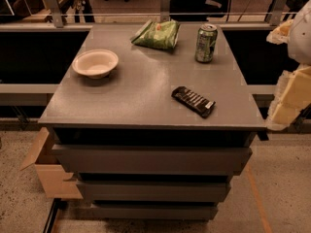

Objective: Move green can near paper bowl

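The green can point(206, 43) stands upright near the back right of the grey cabinet top point(141, 89); it is green and white with a silver top. The paper bowl point(95, 63) sits on the left side of the top, off-white and empty. Can and bowl are far apart, with bare surface between them. My gripper point(285, 103) shows as pale cream parts at the right edge of the view, beyond the cabinet's right side and nearer the camera than the can. It touches nothing.
A crinkled green snack bag point(158, 34) lies at the back middle, left of the can. A dark wrapped snack bar point(193, 101) lies at the front right. A metal railing point(160, 16) runs behind the cabinet. A cardboard box point(48, 171) sits on the floor at lower left.
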